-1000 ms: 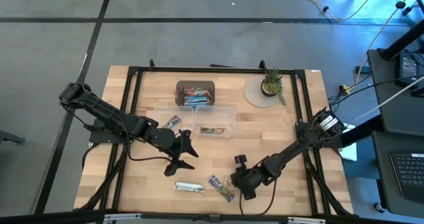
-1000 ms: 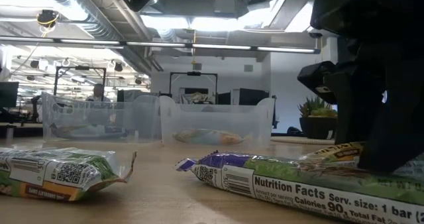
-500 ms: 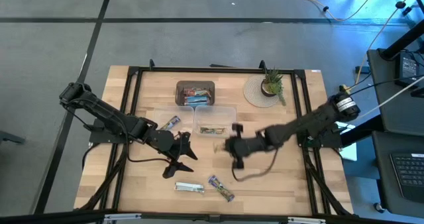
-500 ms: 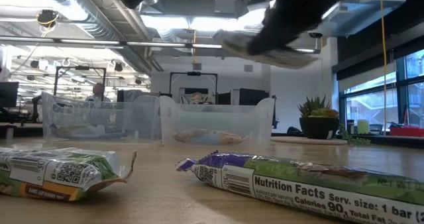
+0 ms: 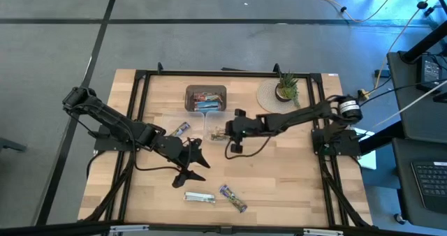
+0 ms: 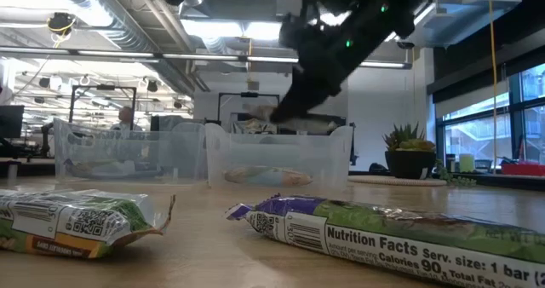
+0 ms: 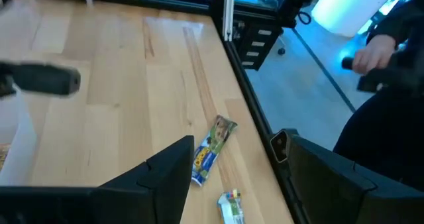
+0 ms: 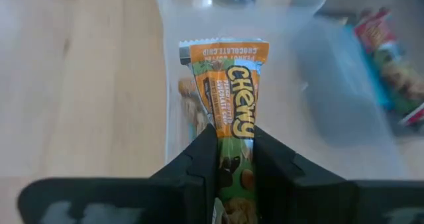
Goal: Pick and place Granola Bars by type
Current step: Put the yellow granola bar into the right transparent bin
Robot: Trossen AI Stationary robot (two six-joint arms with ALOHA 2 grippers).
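Granola bar [image 8: 228, 111], green-and-orange wrapper: I see it clamped in my right gripper [image 8: 228, 161], long axis in line with the fingers, free end pointing out over the right clear tub [image 5: 241, 117] near the worktop's middle. My left gripper [image 5: 194, 156] waits spread and empty, just left of the worktop's middle, toward the front. Two bars lie near the front edge.

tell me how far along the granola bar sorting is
Done: one bar lies in each clear plastic tub. In hand: the right gripper is shut on an orange and green Chewy bar over the right-hand tub. Left: two wrapped bars near the table's front edge, plus those in the dark brown tray. The left gripper waits open.
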